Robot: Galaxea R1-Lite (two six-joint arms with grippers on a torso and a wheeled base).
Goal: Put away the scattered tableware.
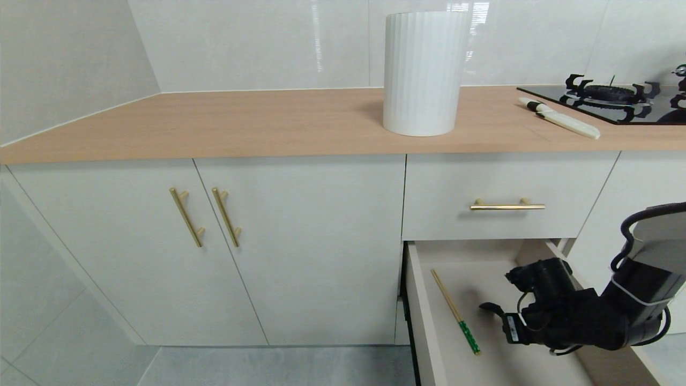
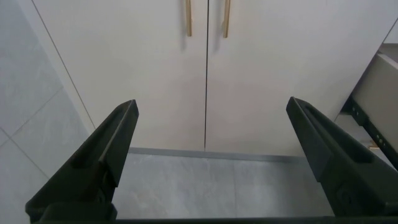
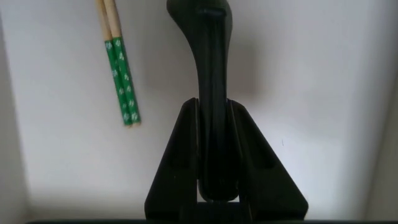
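Clamped in right gripper (image 1: pixel 506 321), lower right of head view: black utensil (image 1: pixel 490 307), over open drawer (image 1: pixel 420 300). Lying on drawer floor, left of utensil and apart from it: chopsticks (image 1: pixel 455 312). Spread wide before cabinet doors (image 2: pixel 267 74): left gripper (image 2: pixel 211 109)
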